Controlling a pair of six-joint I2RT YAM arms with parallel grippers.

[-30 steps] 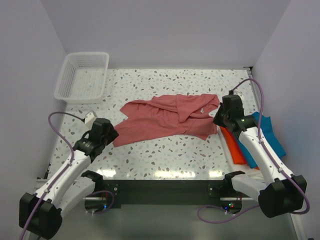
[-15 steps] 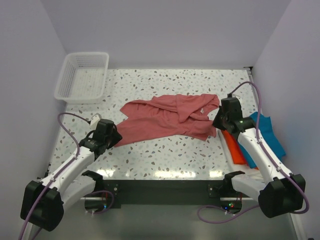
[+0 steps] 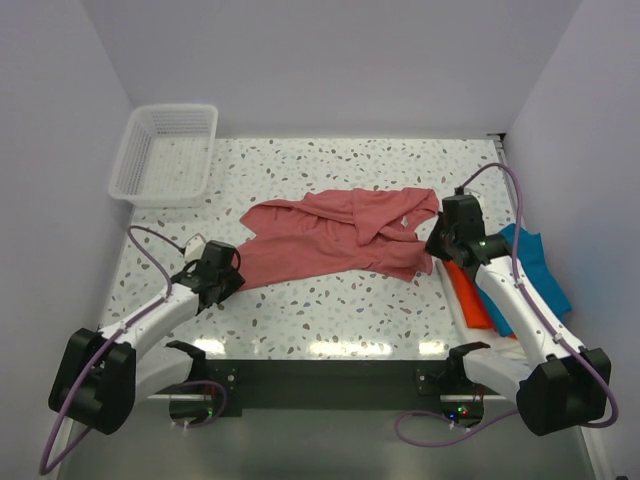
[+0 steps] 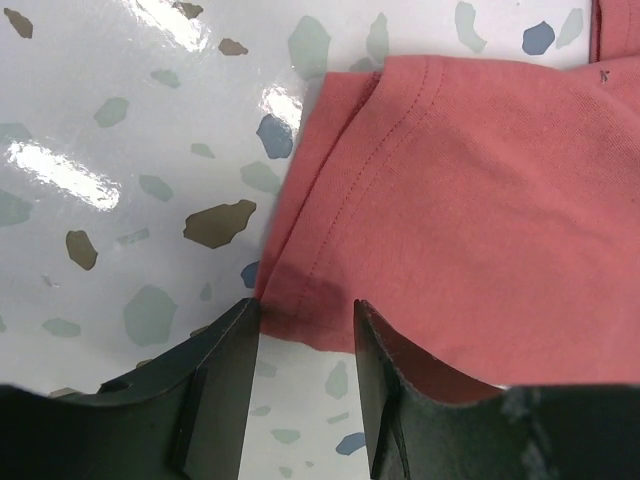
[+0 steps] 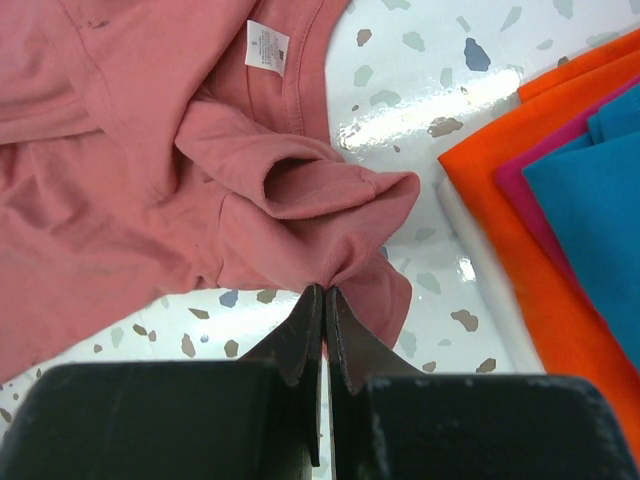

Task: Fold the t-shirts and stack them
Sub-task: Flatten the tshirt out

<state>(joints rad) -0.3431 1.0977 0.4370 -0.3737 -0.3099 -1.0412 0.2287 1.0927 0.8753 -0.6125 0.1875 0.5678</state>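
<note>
The salmon-red t-shirt (image 3: 330, 238) lies crumpled across the middle of the table. My left gripper (image 3: 226, 279) is open at its near-left corner, and the hem corner (image 4: 300, 305) sits between the jaws. My right gripper (image 3: 437, 246) is shut on a pinch of the shirt's right edge (image 5: 345, 265), close to the neck label (image 5: 267, 46). The orange t-shirt (image 3: 468, 290) and the teal-blue t-shirt (image 3: 530, 275) lie together at the right edge; they also show in the right wrist view, orange (image 5: 545, 180) and teal (image 5: 595, 200).
A white mesh basket (image 3: 166, 152) stands at the far left corner. A magenta cloth edge (image 5: 530, 175) shows between the orange and teal shirts. Bare speckled table (image 3: 330, 305) lies in front of the red shirt.
My left gripper has moved right and down to the red shirt's near-left corner. The right gripper and the shirt have hardly moved.
</note>
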